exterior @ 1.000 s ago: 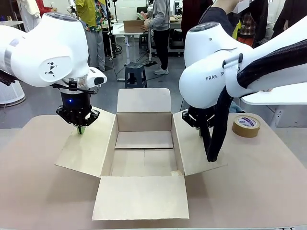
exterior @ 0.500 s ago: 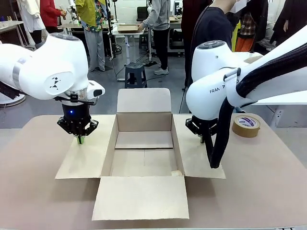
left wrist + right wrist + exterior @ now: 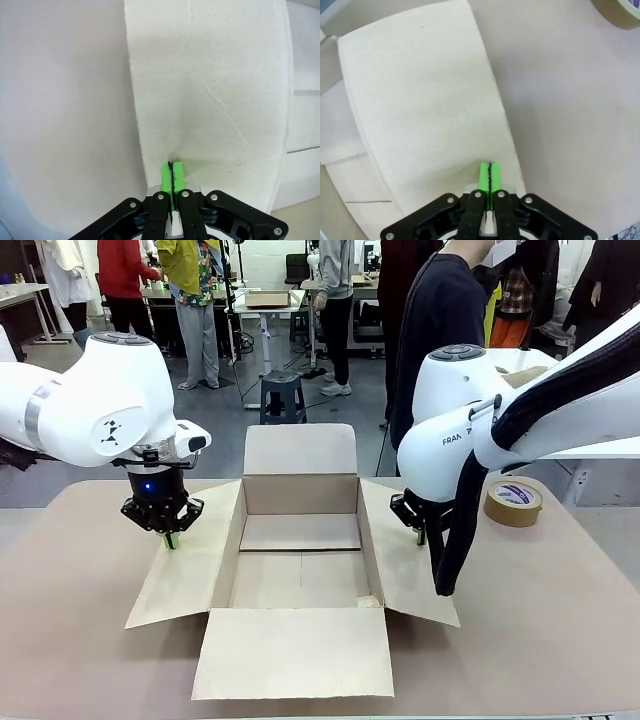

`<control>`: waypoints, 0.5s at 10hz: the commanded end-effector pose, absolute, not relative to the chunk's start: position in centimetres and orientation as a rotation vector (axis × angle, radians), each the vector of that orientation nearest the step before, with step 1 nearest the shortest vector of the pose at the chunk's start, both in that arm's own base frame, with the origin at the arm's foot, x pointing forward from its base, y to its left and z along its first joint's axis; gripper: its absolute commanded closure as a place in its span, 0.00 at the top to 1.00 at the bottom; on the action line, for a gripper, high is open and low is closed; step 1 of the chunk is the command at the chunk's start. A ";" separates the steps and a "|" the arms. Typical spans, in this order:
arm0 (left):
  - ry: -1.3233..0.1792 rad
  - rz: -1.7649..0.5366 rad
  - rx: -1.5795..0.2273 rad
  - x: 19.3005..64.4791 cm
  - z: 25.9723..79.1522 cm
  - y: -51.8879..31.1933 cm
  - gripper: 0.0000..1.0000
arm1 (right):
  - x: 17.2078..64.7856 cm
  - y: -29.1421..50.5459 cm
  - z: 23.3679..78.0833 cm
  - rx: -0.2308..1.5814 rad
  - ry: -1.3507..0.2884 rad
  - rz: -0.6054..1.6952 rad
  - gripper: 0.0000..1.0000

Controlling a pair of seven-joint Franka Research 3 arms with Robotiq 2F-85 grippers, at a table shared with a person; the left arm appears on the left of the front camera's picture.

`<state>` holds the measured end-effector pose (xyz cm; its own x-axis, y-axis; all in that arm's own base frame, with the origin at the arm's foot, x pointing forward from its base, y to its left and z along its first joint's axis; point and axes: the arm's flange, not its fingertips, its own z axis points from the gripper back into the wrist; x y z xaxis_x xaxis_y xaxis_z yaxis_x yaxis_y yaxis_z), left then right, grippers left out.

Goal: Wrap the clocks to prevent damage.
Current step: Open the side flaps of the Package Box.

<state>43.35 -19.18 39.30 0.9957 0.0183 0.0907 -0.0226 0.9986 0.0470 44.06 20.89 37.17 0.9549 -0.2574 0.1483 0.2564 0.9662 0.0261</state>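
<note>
An open cardboard box sits in the middle of a tan table, with all four flaps folded outward. The flap nearest the camera lies flat, and the far flap stands up at the back of the box.

The left gripper points straight down over the box's left flap, close to that flap's outer edge. In the left wrist view its green pads are pressed together, with only a thin dark line between them. Their tips sit at the pale cardboard surface. Whether they press on it cannot be told.

The right gripper mirrors this at the box's right flap, also pointing down near the outer edge. In the right wrist view its green pads are likewise closed against each other, tips at the flap surface.

Both side flaps slope down and away from the box rather than lying flat on the table.

A roll of brown tape lies flat on the table to the right of the box, apart from the right flap. Beyond the box's far right corner, a person in a dark top stands at the far side of the table.
</note>
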 end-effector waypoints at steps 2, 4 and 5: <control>-0.083 0.015 0.069 43.3 39.0 -19.1 0.00 | 44.0 20.8 37.1 -0.021 -0.155 -0.270 0.01; -0.083 0.015 0.069 43.3 39.0 -19.1 0.00 | 44.0 20.8 37.1 -0.021 -0.155 -0.270 0.01; -0.083 0.015 0.069 43.3 39.0 -19.1 0.00 | 44.0 20.8 37.1 -0.021 -0.155 -0.270 0.01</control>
